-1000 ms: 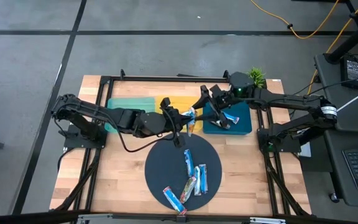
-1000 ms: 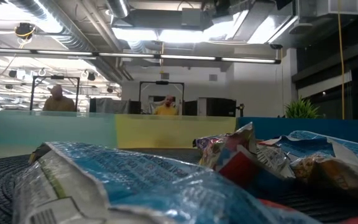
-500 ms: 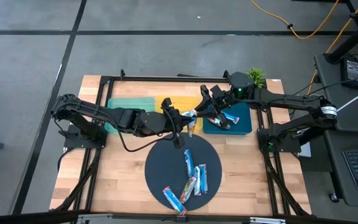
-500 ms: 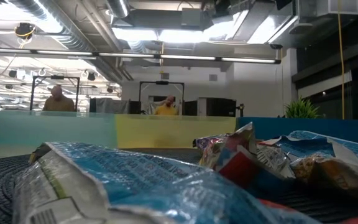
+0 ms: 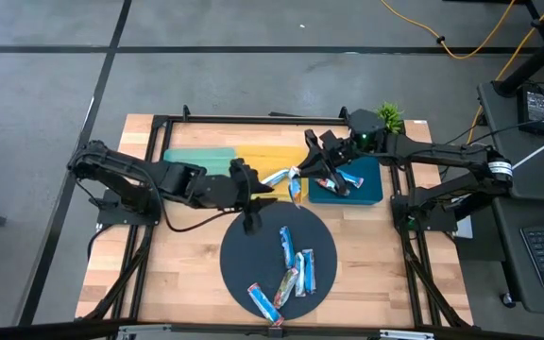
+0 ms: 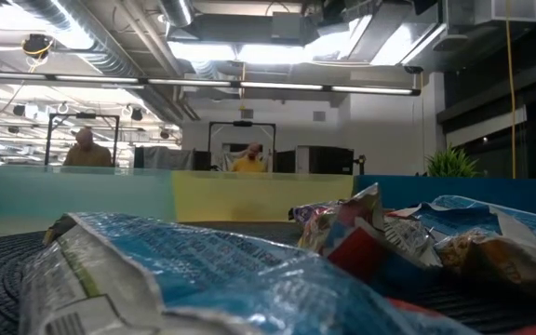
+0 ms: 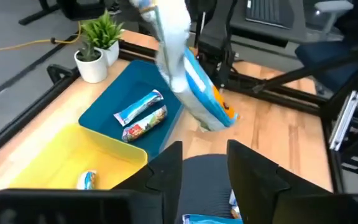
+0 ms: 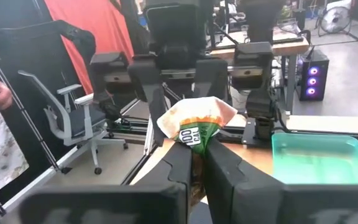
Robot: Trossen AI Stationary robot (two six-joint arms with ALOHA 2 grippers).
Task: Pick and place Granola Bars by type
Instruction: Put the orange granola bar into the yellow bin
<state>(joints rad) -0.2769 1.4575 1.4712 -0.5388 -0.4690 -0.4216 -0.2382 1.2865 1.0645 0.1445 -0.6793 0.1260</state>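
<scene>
While the right claw (image 8: 197,155) is clenched on one end of a blue and orange granola bar (image 5: 295,185) above the gap between the yellow tray (image 5: 270,158) and the blue tray (image 5: 371,192), the left claw (image 7: 204,163) stands released, its fingers apart and empty, just beside the bar. Two bars (image 7: 142,115) lie in the blue tray, and one more, possibly blue-wrapped, in the yellow. Five bars (image 5: 291,267) rest on the dark round mat (image 5: 239,250) on the desk (image 5: 182,279).

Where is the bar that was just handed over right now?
In the high view, the granola bar hangs pinched in the right hand, above the gap between the yellow tray and blue tray; the left hand sits open beside it.
</scene>
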